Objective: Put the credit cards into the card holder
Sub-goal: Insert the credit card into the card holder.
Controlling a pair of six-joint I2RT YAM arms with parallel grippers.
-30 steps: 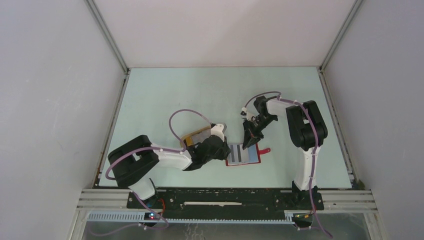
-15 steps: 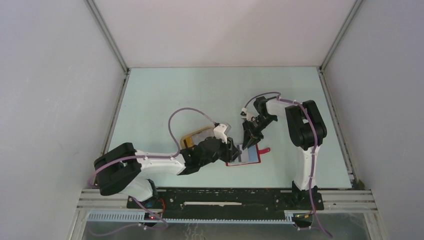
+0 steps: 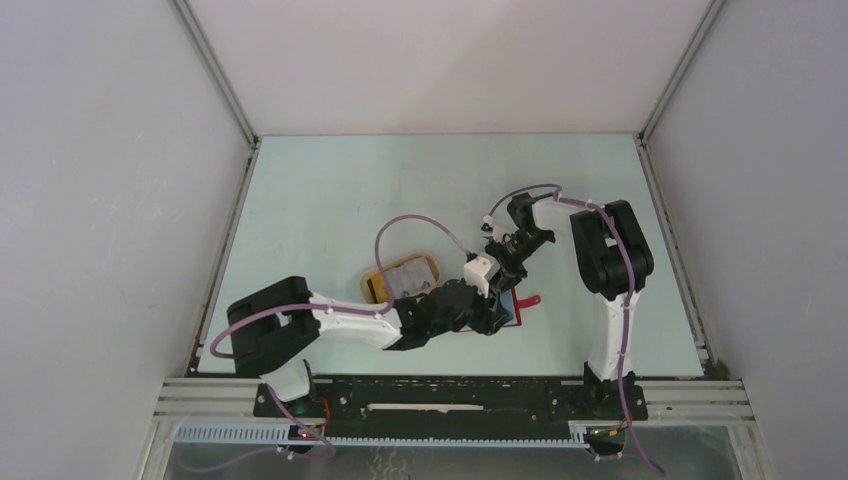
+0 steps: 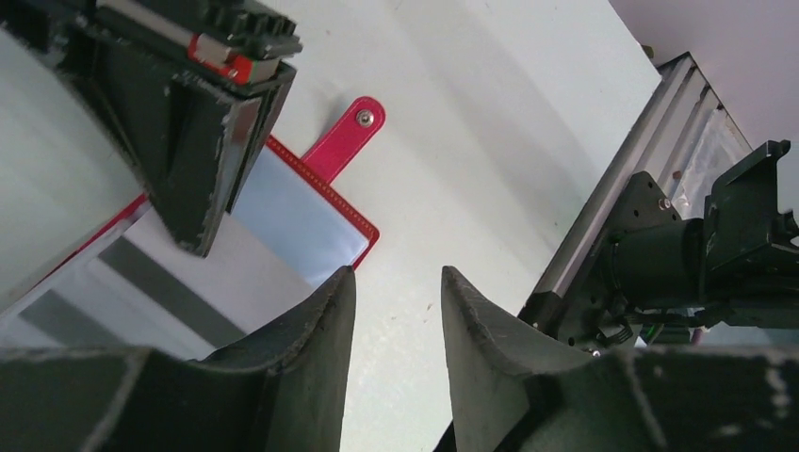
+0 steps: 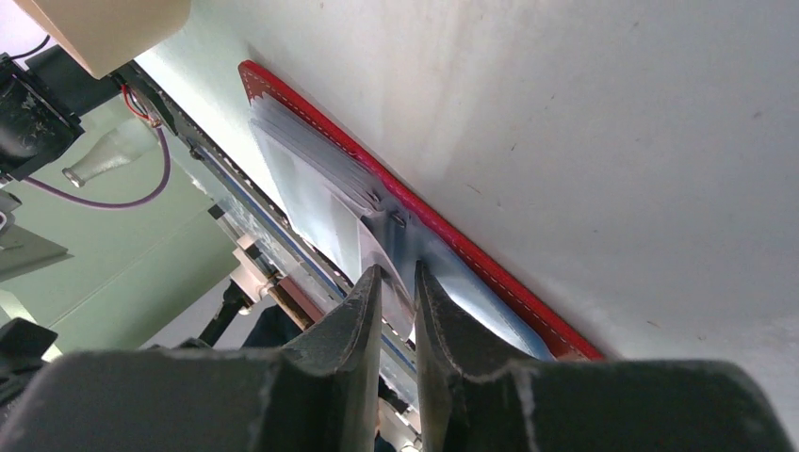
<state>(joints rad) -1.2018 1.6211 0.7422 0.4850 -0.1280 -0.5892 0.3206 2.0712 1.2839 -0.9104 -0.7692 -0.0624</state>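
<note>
The red card holder (image 3: 516, 310) lies open on the table, its snap tab (image 4: 350, 131) pointing right. Silvery cards with dark stripes (image 4: 170, 294) lie on its left half, beside a grey-blue pocket (image 4: 301, 218). My left gripper (image 3: 496, 318) hovers low over the holder, open and empty (image 4: 397, 275). My right gripper (image 3: 501, 274) stands at the holder's far edge, shut (image 5: 399, 271) on a thin pale sheet (image 5: 375, 247) that rises from the holder's (image 5: 424, 222) inner pocket. Another silvery card (image 3: 410, 270) lies in the beige tray.
The beige oval tray (image 3: 371, 281) sits left of the holder, behind my left forearm. The two grippers are very close together over the holder. The metal frame rail (image 4: 603, 202) runs along the table's near edge.
My left arm has reached to the right, from the holder's left edge to over the holder, uncovering the tray. The right gripper and the holder have stayed in place.
</note>
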